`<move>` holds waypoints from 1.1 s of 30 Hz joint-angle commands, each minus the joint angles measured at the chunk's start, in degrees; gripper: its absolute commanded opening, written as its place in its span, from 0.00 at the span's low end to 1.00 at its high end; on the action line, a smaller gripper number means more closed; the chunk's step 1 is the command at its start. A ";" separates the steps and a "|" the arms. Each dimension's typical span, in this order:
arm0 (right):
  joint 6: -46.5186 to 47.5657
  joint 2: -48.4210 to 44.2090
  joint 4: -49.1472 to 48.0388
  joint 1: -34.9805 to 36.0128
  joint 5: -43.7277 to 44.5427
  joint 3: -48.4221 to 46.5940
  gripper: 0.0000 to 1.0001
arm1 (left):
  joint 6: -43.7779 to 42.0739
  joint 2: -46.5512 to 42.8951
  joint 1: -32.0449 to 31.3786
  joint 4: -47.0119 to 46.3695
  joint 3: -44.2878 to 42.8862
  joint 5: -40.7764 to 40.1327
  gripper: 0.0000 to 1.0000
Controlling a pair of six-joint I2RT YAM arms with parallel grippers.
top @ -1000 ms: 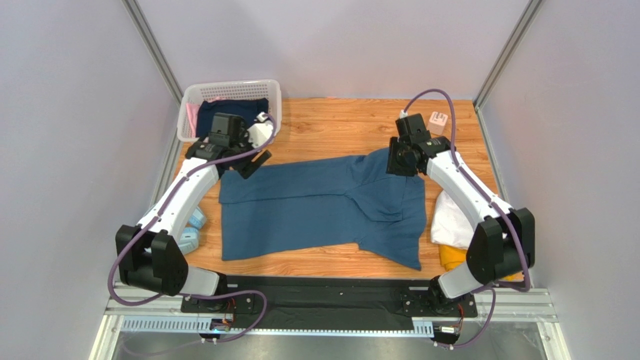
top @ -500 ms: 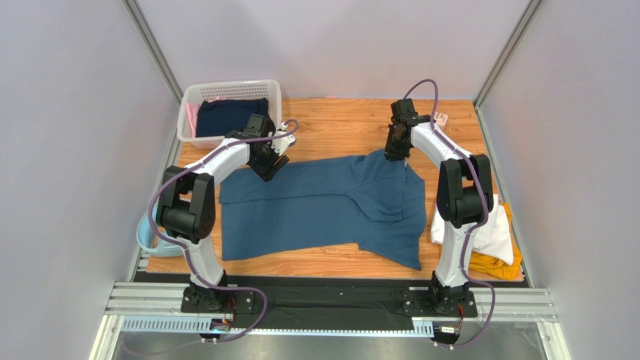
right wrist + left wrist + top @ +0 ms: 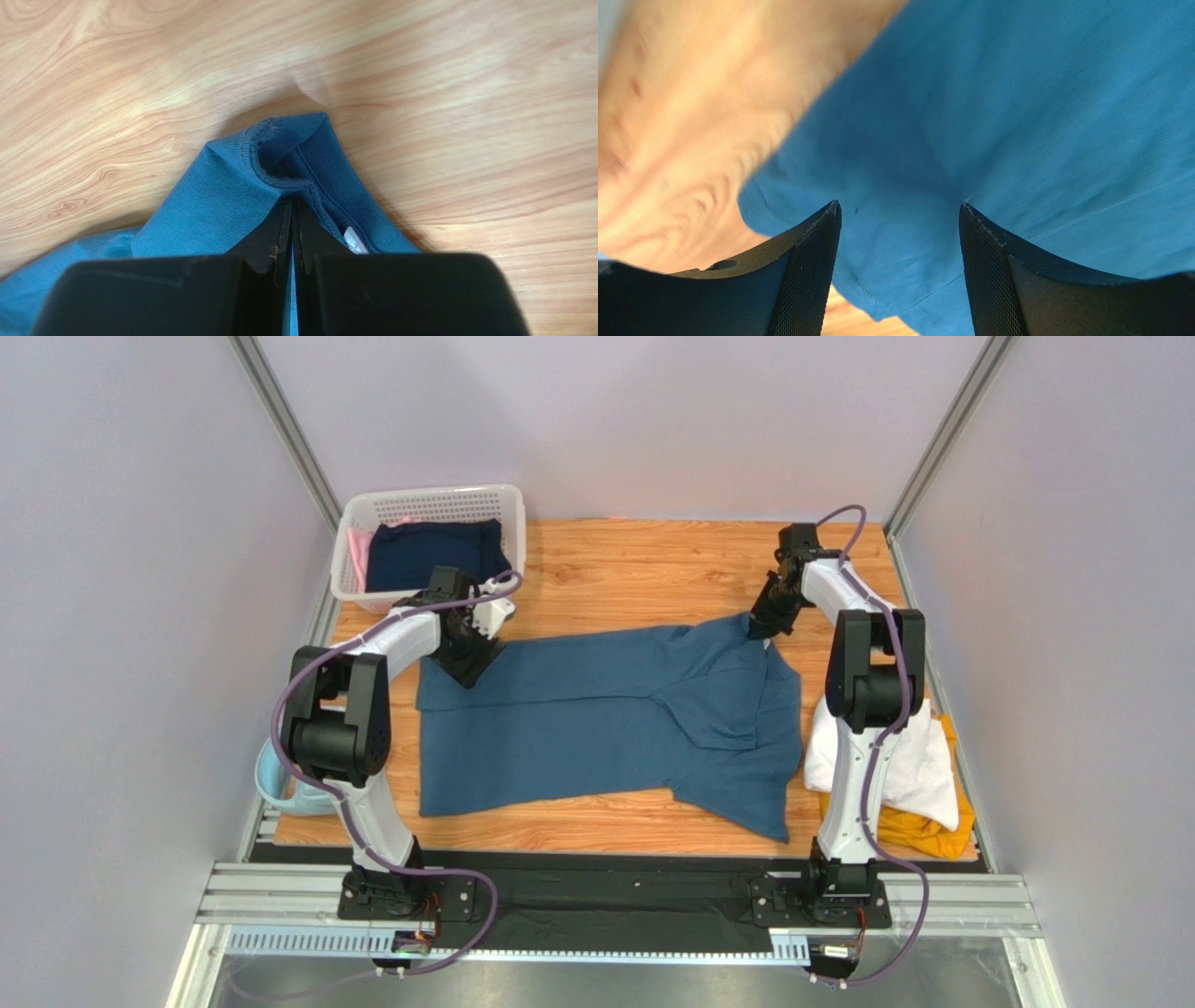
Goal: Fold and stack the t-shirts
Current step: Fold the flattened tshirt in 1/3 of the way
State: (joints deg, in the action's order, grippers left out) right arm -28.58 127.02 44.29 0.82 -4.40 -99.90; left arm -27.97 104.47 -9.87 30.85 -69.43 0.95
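Note:
The large teal-blue t-shirt [image 3: 603, 717] lies spread across the middle of the wooden table. My left gripper [image 3: 463, 655] is open, its jaws apart over the shirt's far left corner [image 3: 899, 175] near the hem. My right gripper [image 3: 769, 616] is shut on the shirt's ribbed collar [image 3: 281, 157] at the far right and pulls it into a peak. A folded white t-shirt [image 3: 912, 756] lies on a mustard-yellow one [image 3: 926, 829] at the right edge.
A white lattice basket [image 3: 428, 511] with dark blue and pink cloth stands at the back left. A pale-blue rounded item [image 3: 274, 784] lies at the left edge. Grey walls and metal posts surround the table [image 3: 617, 567].
Both arms have come down toward the table. The right gripper has closed on the collar at the far right. The left gripper has settled low on the shirt's far left corner.

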 commanded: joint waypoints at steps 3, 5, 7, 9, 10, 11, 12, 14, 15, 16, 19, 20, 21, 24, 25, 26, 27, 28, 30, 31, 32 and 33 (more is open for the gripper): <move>-1.74 -2.21 1.06 -5.47 1.59 6.55 0.03 | -1.48 -3.92 1.96 -2.99 3.86 0.28 0.68; -1.66 -2.74 0.88 -6.18 2.37 8.04 0.03 | -1.57 -4.18 1.96 -4.21 5.44 0.37 0.68; -1.31 -3.53 0.88 -6.27 3.34 8.58 0.02 | -1.48 -3.48 1.96 -4.66 5.88 0.28 0.67; -1.31 -3.71 0.97 -6.18 3.44 7.36 0.06 | -1.74 -2.87 1.96 -5.36 6.23 -0.07 0.67; -1.30 -3.62 1.41 -6.18 2.74 6.13 0.09 | -2.00 -2.69 2.05 -5.88 6.32 -0.25 0.67; -0.52 -3.54 1.58 -5.75 -0.05 4.46 0.12 | -2.09 -2.51 2.05 -6.06 6.32 -0.51 0.67; -0.17 -3.54 2.02 -5.22 -0.69 1.14 0.19 | -2.18 -2.25 2.05 -6.24 6.32 -0.77 0.67; 1.06 -3.27 3.16 -2.77 -0.87 -3.27 0.24 | -2.44 -2.16 2.48 -6.50 6.32 -0.77 0.66; 2.72 -2.58 4.91 -1.97 -0.70 -5.20 0.26 | -2.53 -2.16 2.66 -6.51 6.41 -0.77 0.66; 3.35 -2.31 5.80 -1.09 -0.52 -9.40 0.27 | -2.45 -2.25 2.84 -6.33 6.50 -0.69 0.66; 6.07 -3.79 7.03 3.21 2.55 -12.33 0.34 | -2.71 -3.65 4.06 -6.59 7.55 -0.77 0.66; 6.95 -5.63 7.12 5.66 6.47 -12.43 0.41 | -3.06 -4.18 4.76 -6.68 7.99 -0.69 0.66; 7.57 -6.78 7.64 7.25 7.73 -12.34 0.44 | -3.15 -4.97 5.03 -6.68 8.52 -0.77 0.66; 10.29 -12.57 9.58 14.28 11.95 -9.28 0.49 | -2.89 -6.38 5.82 -5.98 8.61 -0.77 0.66; 10.91 -14.42 10.19 18.82 16.05 -6.13 0.49 | -2.71 -6.90 5.83 -5.72 8.61 -0.77 0.66; 12.04 -17.83 11.50 21.30 17.92 -4.53 0.50 | -2.45 -8.04 5.83 -5.45 8.61 -0.34 0.66; 12.49 -19.51 12.39 23.94 20.46 -2.52 0.51 | -1.75 -8.48 5.74 -4.93 8.61 0.19 0.66; 13.19 -21.01 12.92 28.66 23.53 -0.67 0.51 | -1.31 -9.10 5.74 -4.75 8.61 0.63 0.66; 12.67 -25.67 12.84 32.47 24.62 6.62 0.51 | -0.25 -10.24 5.65 -4.40 8.35 1.95 0.65; 12.23 -26.99 12.75 35.62 24.71 8.91 0.50 | -0.07 -10.51 5.74 -3.79 8.26 2.30 0.65; 11.71 -29.00 12.57 36.87 25.49 13.45 0.49 | 0.10 -10.68 5.74 -3.52 8.00 3.00 0.65; 11.27 -29.98 12.14 37.84 25.76 15.50 0.47 | 0.37 -10.86 5.74 -3.08 7.99 3.18 0.65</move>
State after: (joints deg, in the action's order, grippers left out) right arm -17.87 102.89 53.30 35.88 14.41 -92.60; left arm -29.45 96.95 -4.10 26.11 -60.66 1.54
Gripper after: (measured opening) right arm 0.492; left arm 0.654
